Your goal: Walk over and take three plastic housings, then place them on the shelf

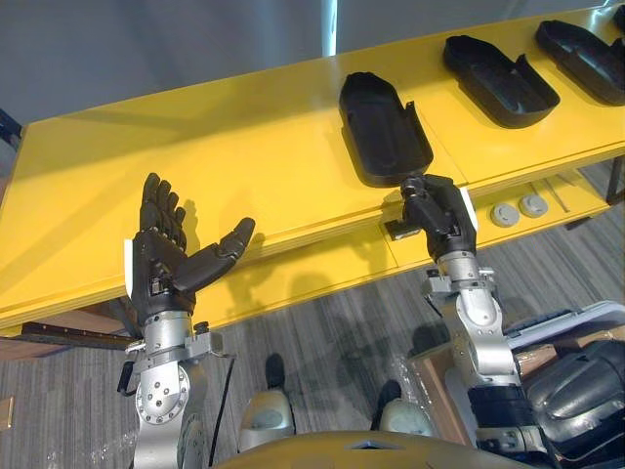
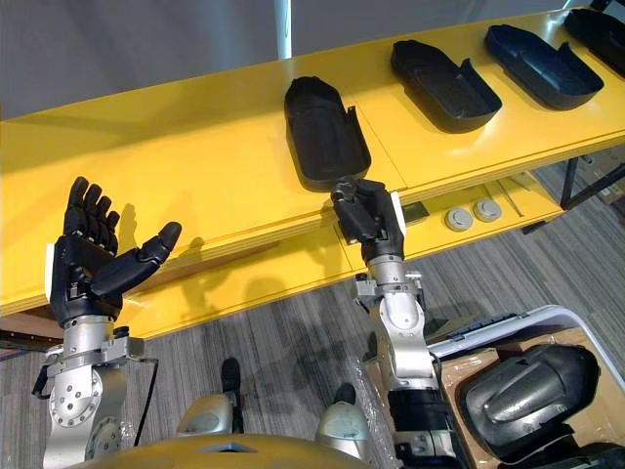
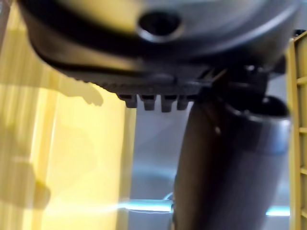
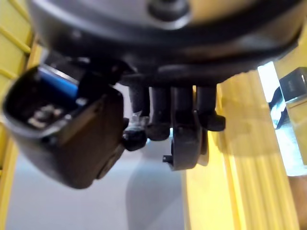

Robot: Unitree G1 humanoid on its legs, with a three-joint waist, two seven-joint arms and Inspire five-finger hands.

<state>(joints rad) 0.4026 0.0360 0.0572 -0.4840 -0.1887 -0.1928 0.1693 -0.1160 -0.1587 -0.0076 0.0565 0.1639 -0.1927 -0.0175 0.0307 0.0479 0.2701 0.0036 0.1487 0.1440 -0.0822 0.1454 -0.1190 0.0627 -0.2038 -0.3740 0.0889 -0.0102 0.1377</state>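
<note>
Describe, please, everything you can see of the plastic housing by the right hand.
The nearest plastic housing is a black, matte, elongated shell, shaped like a shallow tray with raised walls. It lies open side up on the yellow table, pointing away from the robot, its near end at the table's edge. The right hand curls its fingers on that end.

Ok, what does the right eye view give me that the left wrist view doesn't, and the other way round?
The right eye view adds the row of black housings on the yellow table, the right hand at the near end of the nearest housing, and a box at the robot's right with a dark rounded part in it. The left wrist view adds a close look along the left hand: thumb out straight, nothing held. Both share the left hand, open, and the yellow table beyond it.
</note>
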